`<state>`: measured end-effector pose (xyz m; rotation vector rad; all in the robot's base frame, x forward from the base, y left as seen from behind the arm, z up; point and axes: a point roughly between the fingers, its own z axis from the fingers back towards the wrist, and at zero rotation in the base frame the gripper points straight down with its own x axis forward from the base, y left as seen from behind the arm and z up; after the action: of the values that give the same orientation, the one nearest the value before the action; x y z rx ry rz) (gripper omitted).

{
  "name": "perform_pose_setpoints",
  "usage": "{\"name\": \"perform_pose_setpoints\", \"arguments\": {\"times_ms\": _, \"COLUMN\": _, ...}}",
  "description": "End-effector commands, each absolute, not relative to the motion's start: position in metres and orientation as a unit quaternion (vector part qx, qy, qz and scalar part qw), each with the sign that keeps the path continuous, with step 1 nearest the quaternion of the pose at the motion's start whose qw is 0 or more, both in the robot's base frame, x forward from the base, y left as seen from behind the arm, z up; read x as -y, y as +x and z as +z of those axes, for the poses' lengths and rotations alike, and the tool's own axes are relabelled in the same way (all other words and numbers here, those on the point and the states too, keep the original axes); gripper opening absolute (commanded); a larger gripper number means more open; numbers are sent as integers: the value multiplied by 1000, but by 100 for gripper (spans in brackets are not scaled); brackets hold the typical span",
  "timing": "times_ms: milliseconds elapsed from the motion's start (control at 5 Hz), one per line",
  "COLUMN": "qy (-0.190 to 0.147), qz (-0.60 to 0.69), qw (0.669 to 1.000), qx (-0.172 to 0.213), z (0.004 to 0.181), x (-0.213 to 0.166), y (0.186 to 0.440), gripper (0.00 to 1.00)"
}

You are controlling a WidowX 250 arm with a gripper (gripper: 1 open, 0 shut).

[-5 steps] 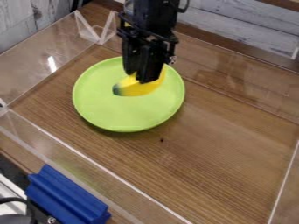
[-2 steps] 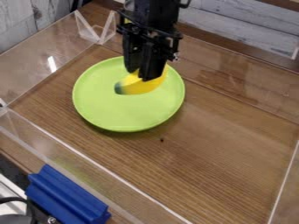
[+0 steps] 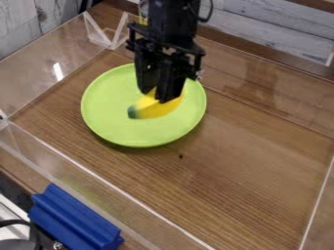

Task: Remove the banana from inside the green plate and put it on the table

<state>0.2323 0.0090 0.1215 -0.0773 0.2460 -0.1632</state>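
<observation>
The single camera view looks down at an angle on a brown wood-grain desk (image 3: 248, 137) fenced by clear acrylic walls (image 3: 78, 181) along its edges. Left of centre lies the green plate (image 3: 107, 117), round and shallow with a raised rim, flat on the wood. The black robot arm (image 3: 167, 15) comes down from the top of the picture and its gripper (image 3: 158, 96) points steeply downward over the right half of the plate, its dark fingers drawn narrow around the upper part of the banana (image 3: 154, 108). The banana is yellow with a dark greenish tip at its left end; it is blurred, and only its lower part shows beneath the fingers, so the exact contact is hidden by the gripper body. It sits inside the plate's outline; whether it touches the plate's floor or hangs just above it cannot be told from this angle. The gripper and arm also cover the far right part of the plate's rim. A small dark speck (image 3: 181, 153) marks the wood just beside the plate's near edge. In the lower left corner, outside the acrylic wall, a blue ridged block (image 3: 72, 223) rests well apart from the plate, with some black cable or hardware (image 3: 14, 234) beside it. Beyond the far wall, a pale planked surface (image 3: 280, 24) fills the upper right.
</observation>
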Motion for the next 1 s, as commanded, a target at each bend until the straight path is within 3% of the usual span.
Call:
{"name": "perform_pose_setpoints", "arguments": {"times_ms": 0, "qy": -34, "qz": -67, "qw": 993, "qx": -92, "z": 130, "x": -4, "y": 231, "gripper": 0}}
{"name": "perform_pose_setpoints", "arguments": {"times_ms": 800, "qy": -36, "qz": -46, "qw": 995, "qx": -75, "z": 101, "x": 10, "y": 222, "gripper": 0}}
